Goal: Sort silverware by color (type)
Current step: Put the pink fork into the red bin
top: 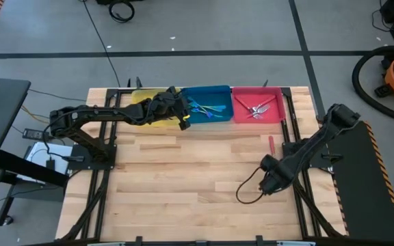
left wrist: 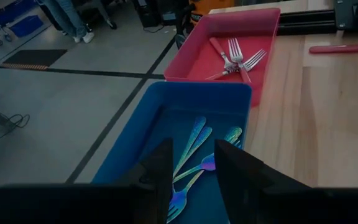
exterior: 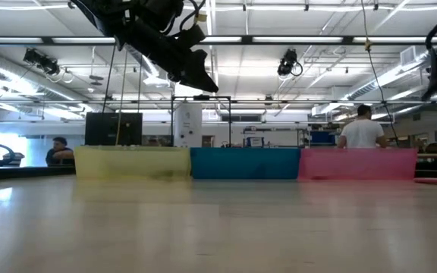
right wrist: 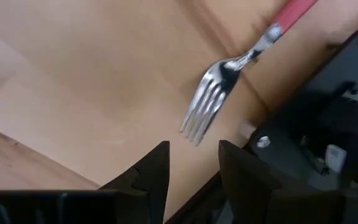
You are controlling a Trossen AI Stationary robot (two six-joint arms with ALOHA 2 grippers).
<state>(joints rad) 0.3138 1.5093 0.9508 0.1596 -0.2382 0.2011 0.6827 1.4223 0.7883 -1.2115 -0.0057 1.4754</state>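
Your left gripper (left wrist: 191,180) hangs over the blue plastic bin (left wrist: 166,106), fingers parted, holding nothing; iridescent blue forks (left wrist: 194,146) lie inside. Your right gripper (right wrist: 193,165), fingers also parted and empty, sits low over the wooden table (top: 183,178) near a lone red-handled fork (right wrist: 229,81). The red plastic bin (top: 258,104) holds red-handled forks.

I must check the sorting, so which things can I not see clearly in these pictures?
- Yellow bin: high view, left arm covers its contents.
- All bins' contents: low view, walls hide them.
- Red-handled fork: right wrist view, handle cut by the edge.
- Blue bin forks: left wrist view, left gripper hides their ends.
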